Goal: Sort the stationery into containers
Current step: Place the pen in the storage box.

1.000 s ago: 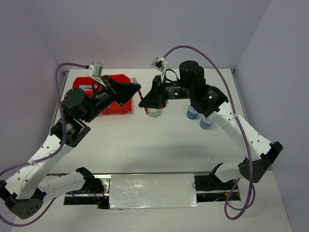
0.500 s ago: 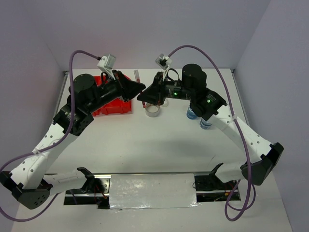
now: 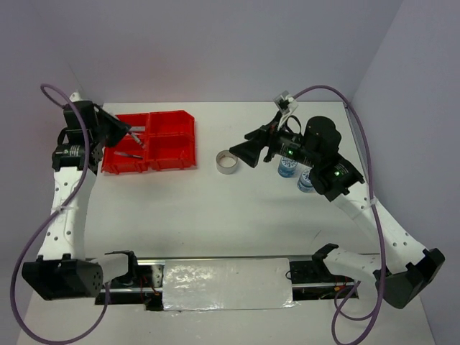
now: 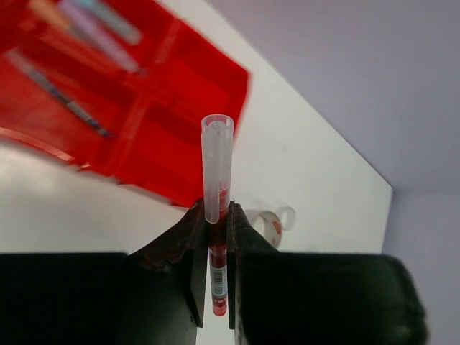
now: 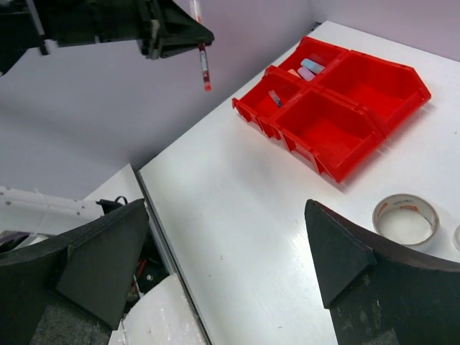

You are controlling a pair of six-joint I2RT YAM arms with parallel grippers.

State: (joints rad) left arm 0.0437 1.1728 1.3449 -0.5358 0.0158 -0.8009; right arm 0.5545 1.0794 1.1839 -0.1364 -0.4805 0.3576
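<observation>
- From the top, the left gripper (image 3: pixel 123 134) is up over the left side of the red bin (image 3: pixel 167 149). It is pinching a thin pen (image 3: pixel 136 138). The right gripper (image 3: pixel 239 152) hangs just beside a grey tape ring (image 3: pixel 228 162) that lies on the white table (image 3: pixel 215 215). Two round blue-white tubs (image 3: pixel 287 167) stand next to each other under the right arm.
- From the left wrist, the two fingers (image 4: pixel 188 244) squeeze tight on the red pen (image 4: pixel 217 162). Its clear cap points up past the tips. The red bin (image 4: pixel 180 108) is behind it, with short sticks (image 4: pixel 100 29) and a thin pen inside.
- From the right wrist, the right fingers (image 5: pixel 108 251) are spread wide and hold nothing. Far off, the left gripper (image 5: pixel 172 32) holds the red pen (image 5: pixel 205 68) up in the air, off to the side of the bin (image 5: pixel 338 129). The tape ring (image 5: pixel 406 218) lies flat.
</observation>
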